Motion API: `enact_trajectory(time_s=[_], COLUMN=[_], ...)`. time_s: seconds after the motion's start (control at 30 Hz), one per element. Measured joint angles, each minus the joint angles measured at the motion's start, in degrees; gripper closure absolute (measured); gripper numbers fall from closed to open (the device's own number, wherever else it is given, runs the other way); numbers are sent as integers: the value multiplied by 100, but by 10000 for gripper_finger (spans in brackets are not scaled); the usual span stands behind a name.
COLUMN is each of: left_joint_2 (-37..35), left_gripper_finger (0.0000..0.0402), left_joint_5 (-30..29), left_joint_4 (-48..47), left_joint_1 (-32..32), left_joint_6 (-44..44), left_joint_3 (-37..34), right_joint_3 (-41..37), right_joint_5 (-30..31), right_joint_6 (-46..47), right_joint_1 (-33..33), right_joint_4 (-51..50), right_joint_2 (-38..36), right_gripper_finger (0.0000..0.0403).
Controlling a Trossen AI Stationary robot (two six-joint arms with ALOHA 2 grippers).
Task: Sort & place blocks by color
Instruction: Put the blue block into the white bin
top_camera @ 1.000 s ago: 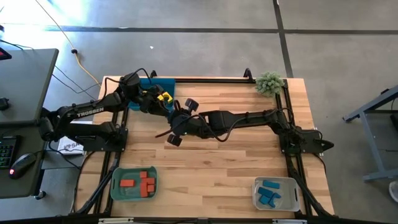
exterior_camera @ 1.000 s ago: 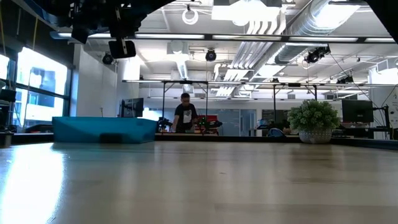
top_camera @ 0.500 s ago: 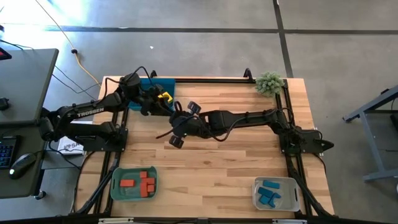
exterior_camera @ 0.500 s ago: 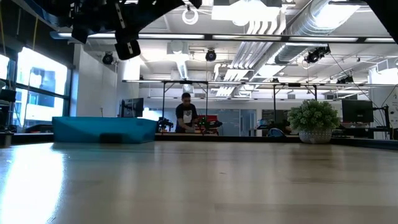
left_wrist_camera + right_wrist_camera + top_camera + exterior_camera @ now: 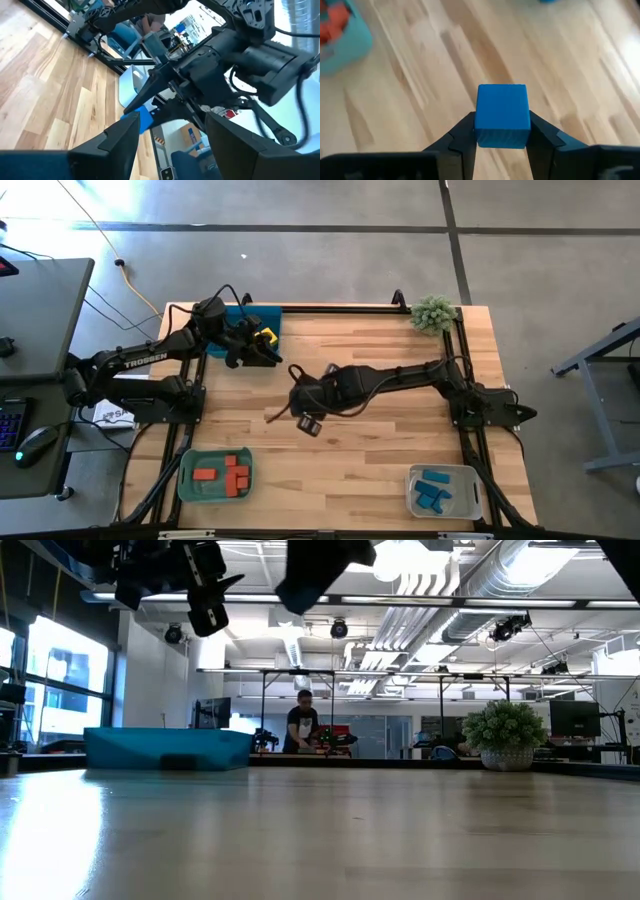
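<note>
The right gripper (image 5: 501,134), clamped on a blue cube (image 5: 502,115) above the table's middle, has the grey tray (image 5: 445,490) with blue blocks toward the near right corner, while the left gripper (image 5: 167,127) waits, jaws apart.

Wooden table (image 5: 400,440): blue tray (image 5: 262,320) at eleven o'clock, potted plant (image 5: 434,312) at one. Green tray (image 5: 188,478) holding red-orange blocks (image 5: 225,474) at seven; grey tray (image 5: 468,492) holding blue blocks (image 5: 434,488) at five.

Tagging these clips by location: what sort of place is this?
Probably an open-plan robotics lab or workshop: exposed silver ceiling ducts, a person at a far workbench, a black computer keyboard beside the wooden table.
</note>
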Motion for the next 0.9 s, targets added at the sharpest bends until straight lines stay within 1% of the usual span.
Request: enact_trajectory(time_s=[0.2, 0.33, 0.5, 0.67, 0.73, 0.9], left_joint_2=[0, 0, 0, 0, 0, 0], left_gripper_finger=[188, 188, 188, 188, 188, 188], left_joint_5=[2, 2, 4, 4, -3, -239], left_joint_4=[0, 0, -1, -2, -2, 0], left_joint_1=[0, -2, -2, -4, -4, -4], left_joint_6=[0, 0, 0, 0, 0, -2], left_joint_3=[0, 0, 0, 0, 0, 0], right_joint_3=[0, 0, -182, -746, -1016, -1667], right_joint_5=[-133, -133, -148, -222, -385, -1135], right_joint_6=[60, 333, 386, 388, 384, 237], right_joint_1=[230, 436, 796, 1178, 1315, 1622], right_joint_4=[-776, -1384, -1319, -1333, -1333, -1337], right_joint_2=[0, 0, -5, 11, 9, 11], right_gripper_finger=[295, 293, 293, 292, 292, 291])
